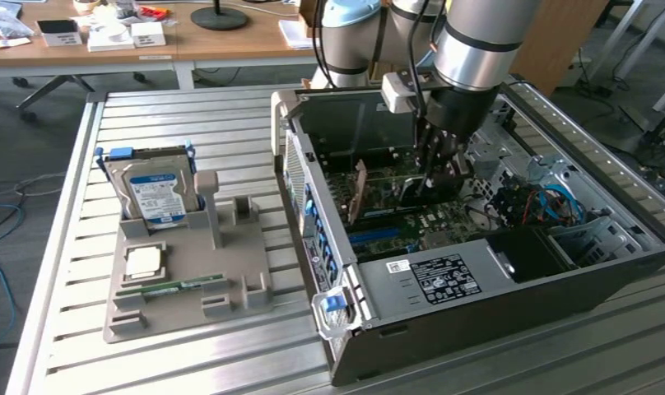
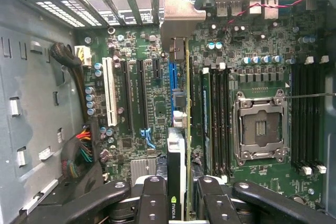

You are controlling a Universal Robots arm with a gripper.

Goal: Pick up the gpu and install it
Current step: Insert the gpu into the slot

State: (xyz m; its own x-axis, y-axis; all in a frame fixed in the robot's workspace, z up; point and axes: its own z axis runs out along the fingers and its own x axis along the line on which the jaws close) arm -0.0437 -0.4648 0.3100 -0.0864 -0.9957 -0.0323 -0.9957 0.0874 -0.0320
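- Slatted metal desk: carries the open computer case and, well apart towards the exterior view's left, a grey fixture tray.
- Computer case: lies on its side, side panel off, interior exposed from above.
- Robot arm: silver and black, reaches straight down into the case.
- Motherboard: green, on the floor of the case. Black expansion slots, one white slot and one blue slot run side by side.
- Grey fixture tray: hard drive with blue-white label stands upright at its far end. A square silver chip lies flat near the middle. A narrow green memory stick lies just in front of the chip.
- Gpu: inside the case, standing on edge over the motherboard just beside the blue slot. Silver end bracket points towards the row of rear slot openings. Black cooler face bears a small logo. Whether its lower edge is seated in a slot cannot be told. Seen in the exterior view under the wrist.
- Pincer: black fingers pinch the gpu from both flat sides at its upper edge; in the exterior view it sits low in the case.
- Processor socket: metal-framed, apart from the gpu.
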